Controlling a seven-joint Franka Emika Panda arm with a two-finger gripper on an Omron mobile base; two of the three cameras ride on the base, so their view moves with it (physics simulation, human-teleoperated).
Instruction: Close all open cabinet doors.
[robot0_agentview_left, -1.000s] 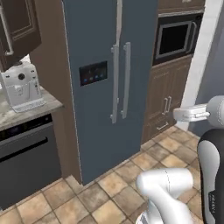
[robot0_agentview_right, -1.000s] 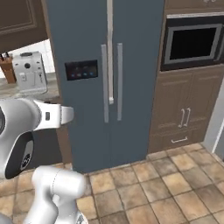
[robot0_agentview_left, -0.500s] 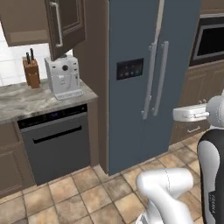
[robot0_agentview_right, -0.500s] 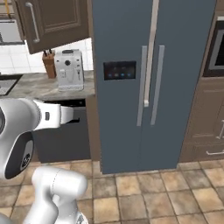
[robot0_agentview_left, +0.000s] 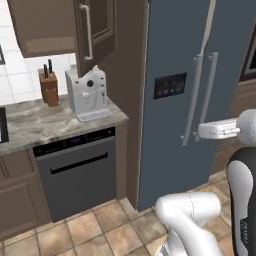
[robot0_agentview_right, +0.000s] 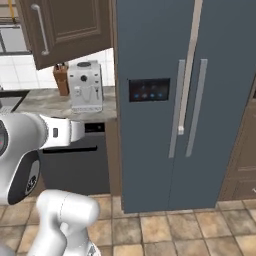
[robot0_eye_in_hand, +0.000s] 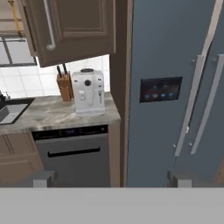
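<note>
Standing ajar at 11 o'clock, cabinet door (robot0_eye_in_hand: 72, 28) swung out above coffee machine (robot0_eye_in_hand: 89, 92), knife block (robot0_eye_in_hand: 64, 85); gripper (robot0_eye_in_hand: 109, 178) spread wide, grasping nothing.

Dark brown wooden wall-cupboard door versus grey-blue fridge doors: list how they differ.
The dark brown wooden wall-cupboard door stands swung open; the grey-blue fridge doors lie shut and flush. The cupboard door is brown wood with a recessed panel; the fridge doors are smooth, one bearing a dark display panel. The cupboard door hangs above the counter; the fridge doors reach nearly to the floor. Both carry vertical silver bar handles.
</note>
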